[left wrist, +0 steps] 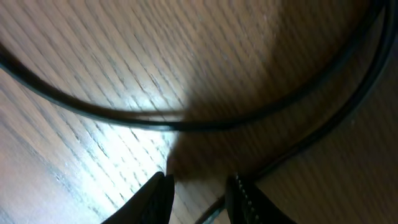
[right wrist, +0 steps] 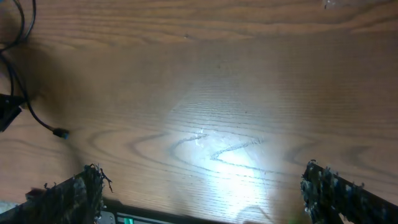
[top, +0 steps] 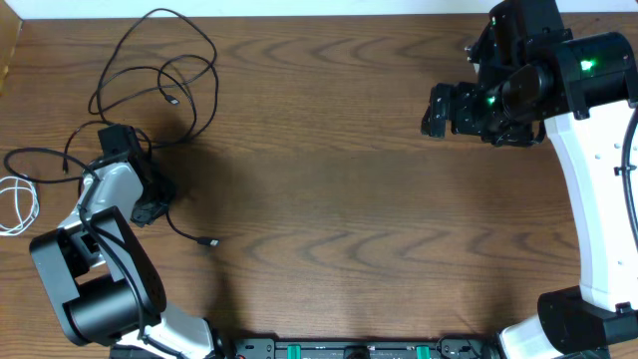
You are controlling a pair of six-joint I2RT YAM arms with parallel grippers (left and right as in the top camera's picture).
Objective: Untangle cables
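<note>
Wooden table (top: 349, 199) carries our black cords (top: 213, 62) in loose loops at about ten o'clock, and one plug (top: 208, 242) trails out toward eight. Our white cord (top: 36, 207) lies at nine, right at the edge. We have the left gripper (top: 121, 135) low over the black loops. Its wrist view shows the jaws a little apart, astride one black strand (left wrist: 311, 140), while another arc (left wrist: 186, 124) curves across at twelve. We cannot tell whether either finger touches that strand. Our right gripper (top: 436, 108) hangs at two o'clock, jaws spread wide, holding nothing, well apart from every cord.
</note>
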